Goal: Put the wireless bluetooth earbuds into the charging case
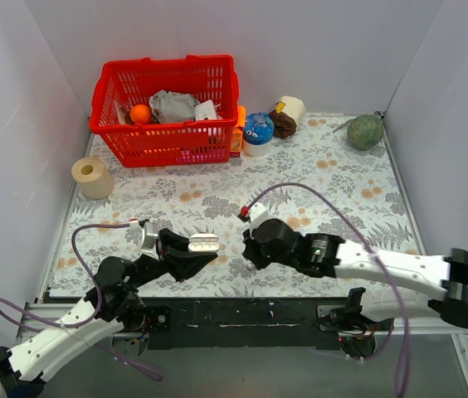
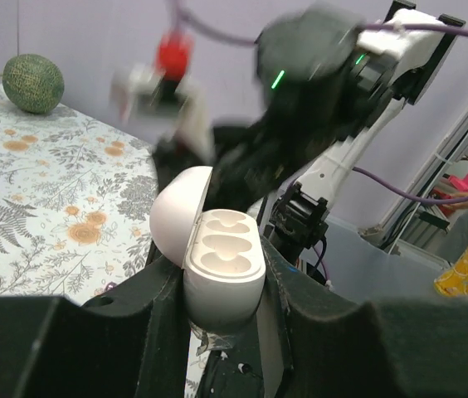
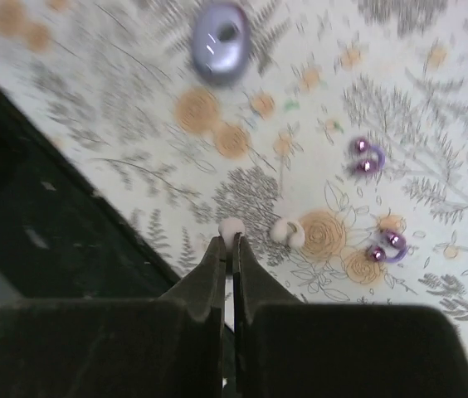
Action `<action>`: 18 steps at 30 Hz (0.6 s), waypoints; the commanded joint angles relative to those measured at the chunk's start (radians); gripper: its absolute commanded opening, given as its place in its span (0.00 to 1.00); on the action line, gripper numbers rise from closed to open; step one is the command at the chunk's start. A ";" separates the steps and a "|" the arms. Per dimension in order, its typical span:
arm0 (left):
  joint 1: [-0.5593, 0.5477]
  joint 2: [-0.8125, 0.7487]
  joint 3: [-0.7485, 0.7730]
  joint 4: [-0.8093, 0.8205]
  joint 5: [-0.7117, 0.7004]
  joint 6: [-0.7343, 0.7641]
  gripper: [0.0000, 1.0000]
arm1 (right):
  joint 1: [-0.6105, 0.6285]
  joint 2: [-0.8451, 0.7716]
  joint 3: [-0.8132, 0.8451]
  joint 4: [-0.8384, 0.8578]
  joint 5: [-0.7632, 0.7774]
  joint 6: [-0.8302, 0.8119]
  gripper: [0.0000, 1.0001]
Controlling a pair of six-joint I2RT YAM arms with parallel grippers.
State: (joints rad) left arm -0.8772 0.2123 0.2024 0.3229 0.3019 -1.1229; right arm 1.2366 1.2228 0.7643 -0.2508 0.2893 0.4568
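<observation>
Earbuds and their charging case were the smallest things on a wide flowered tabletop (image 1: 342,191), so the account runs down to them. At the far side stood a red basket (image 1: 164,126) of oddments, and in the far right corner a green melon (image 1: 365,131) — both well apart from the work, which sat near the front edge between the two arms. The left gripper (image 2: 221,292) was narrowed onto the charging case (image 2: 221,249), one finger on either flank. It held the case clear of the tabletop with the lid hinged back and the empty sockets turned toward the right arm, a pose that looked chosen to offer them as a steady target. The right gripper (image 3: 231,247) pointed down at the tabletop with its fingers drawn together to a thin slit. A whitish earbud (image 3: 231,226) sat right at their tips — pinched or merely touched, I could not tell through the blur. A second whitish earbud (image 3: 286,232) lay just beside it. I judged these pale buds to be the case's own, since they matched its colour. Near them lay shiny purple pieces (image 3: 365,157) and, farther off, a lavender pebble (image 3: 220,41), all apart from the fingers.
</observation>
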 commanded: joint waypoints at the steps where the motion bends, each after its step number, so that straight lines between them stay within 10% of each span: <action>1: 0.003 0.056 0.017 0.036 0.022 0.017 0.00 | 0.000 -0.230 0.238 -0.186 -0.122 -0.180 0.01; 9: 0.006 0.382 0.078 0.286 0.328 -0.018 0.00 | 0.053 -0.233 0.708 -0.623 -0.401 -0.403 0.01; 18: 0.011 0.625 0.193 0.432 0.532 -0.025 0.00 | 0.069 -0.273 0.557 -0.446 -0.388 -0.373 0.01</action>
State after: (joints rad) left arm -0.8722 0.8227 0.3214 0.6731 0.7288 -1.1698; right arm 1.2961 0.9546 1.3987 -0.7574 -0.1238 0.0814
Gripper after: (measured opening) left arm 0.293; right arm 0.042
